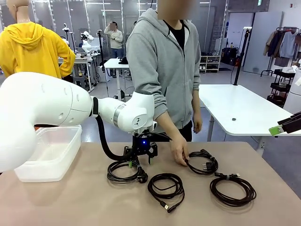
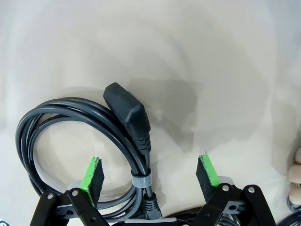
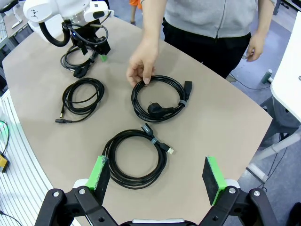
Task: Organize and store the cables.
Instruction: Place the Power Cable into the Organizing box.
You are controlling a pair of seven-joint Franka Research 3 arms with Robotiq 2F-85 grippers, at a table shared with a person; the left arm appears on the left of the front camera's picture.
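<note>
Several coiled black cables lie on the tan table [image 1: 70,202]. My left gripper [image 1: 141,153] hangs low over the leftmost cable [image 1: 124,170], open. In the left wrist view its green pads [image 2: 91,173] straddle that cable's tied section [image 2: 141,180] and plug [image 2: 129,110]. A second coil [image 1: 166,186] lies mid-table, and a third [image 1: 233,188] lies to the right. The person's hand [image 1: 178,153] holds the edge of the far cable [image 1: 202,162]. My right gripper [image 3: 155,176] is open, high off to the right of the coils.
A clear plastic bin [image 1: 51,150] stands at the table's left, behind my left arm. The person stands at the far edge, one arm reaching over the table. A white table [image 1: 244,110] stands beyond on the right.
</note>
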